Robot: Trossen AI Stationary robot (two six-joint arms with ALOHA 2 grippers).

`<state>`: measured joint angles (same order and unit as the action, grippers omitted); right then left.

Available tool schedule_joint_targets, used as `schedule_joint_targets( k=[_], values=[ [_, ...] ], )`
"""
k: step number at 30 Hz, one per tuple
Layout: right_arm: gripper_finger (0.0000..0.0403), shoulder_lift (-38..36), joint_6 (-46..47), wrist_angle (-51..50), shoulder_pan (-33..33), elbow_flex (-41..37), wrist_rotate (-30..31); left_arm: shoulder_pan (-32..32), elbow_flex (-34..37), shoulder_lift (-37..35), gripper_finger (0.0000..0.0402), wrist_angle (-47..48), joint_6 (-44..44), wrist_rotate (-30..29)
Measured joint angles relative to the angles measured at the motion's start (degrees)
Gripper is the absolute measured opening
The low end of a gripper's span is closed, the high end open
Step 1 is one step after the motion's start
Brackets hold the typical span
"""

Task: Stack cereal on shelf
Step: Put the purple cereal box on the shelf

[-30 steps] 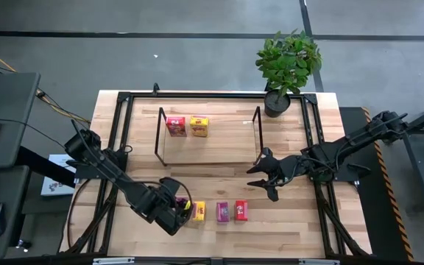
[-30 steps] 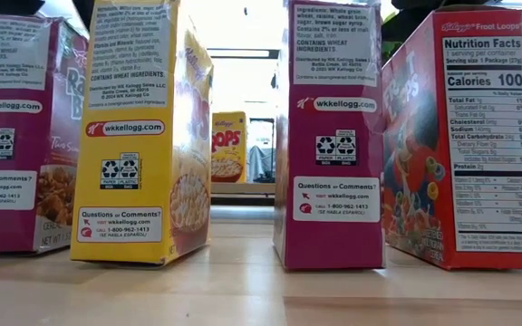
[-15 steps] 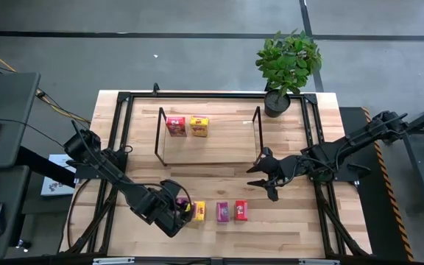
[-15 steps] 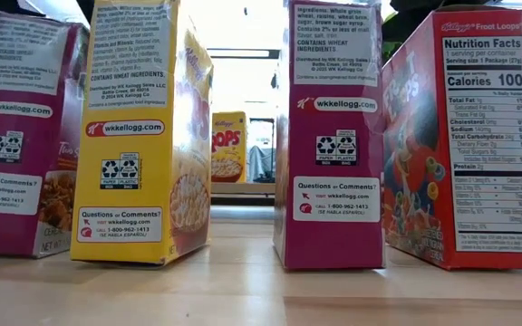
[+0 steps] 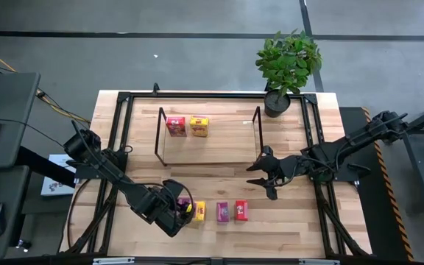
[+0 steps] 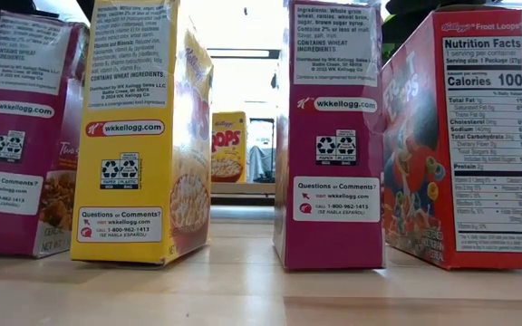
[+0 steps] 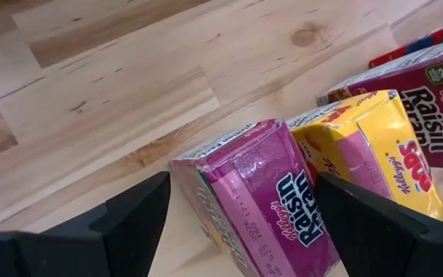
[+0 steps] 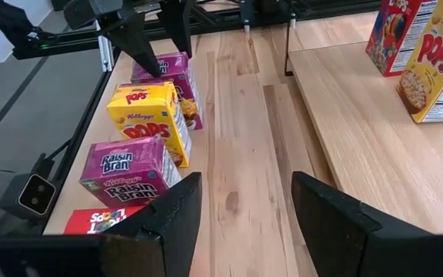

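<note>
Four cereal boxes stand in a row near the table's front edge: magenta [image 5: 183, 208], yellow [image 5: 199, 211], magenta [image 5: 223, 212] and red [image 5: 241, 211]. A red box [image 5: 175, 126] and a yellow box [image 5: 199, 126] stand on the shelf [image 5: 219, 143]. My left gripper [image 5: 177, 211] is open, with its fingers on either side of the leftmost magenta box [image 7: 260, 200]. That box leans toward the yellow box [image 7: 375, 154]. My right gripper [image 5: 262, 177] is open and empty, in front of the shelf's right end. My left gripper comes at the leftmost magenta box from above, slanting. The inner side of one finger [image 7: 141, 215], the one away from the yellow box, meets the box's upper edge [image 7: 177, 173]. The other finger [image 7: 360, 223] stands apart from it. The box is tilted, its bottom [image 6: 12, 249] on the table.
A potted plant [image 5: 287, 66] stands at the table's far right corner. Black frame rails [image 5: 120, 132] run along the table's left and right sides. Bare tabletop [image 5: 219, 180] lies between the shelf and the row of boxes.
The leftmost magenta box, upright a second ago, has tipped with its top toward the yellow box while its bottom stays on the table.
</note>
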<state>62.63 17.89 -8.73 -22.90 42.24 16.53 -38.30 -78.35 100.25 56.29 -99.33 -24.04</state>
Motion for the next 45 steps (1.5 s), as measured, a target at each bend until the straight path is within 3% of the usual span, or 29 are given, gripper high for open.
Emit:
schedule_joint_targets(
  k=[13,28,45],
  values=[
    [0.0195,0.0,0.0,1.37,0.0,0.0,0.01,-1.12,0.09,-2.42,0.0314,1.17,0.36,1.19],
    [0.0195,0.0,-0.24,1.62,0.0,0.0,0.02,-3.17,0.09,-2.21,0.0314,2.02,-6.68,-6.55],
    [0.0195,-0.02,-0.42,1.77,0.0,0.0,0.03,-4.16,0.04,1.81,0.0314,0.98,-8.04,-5.64]
  ],
)
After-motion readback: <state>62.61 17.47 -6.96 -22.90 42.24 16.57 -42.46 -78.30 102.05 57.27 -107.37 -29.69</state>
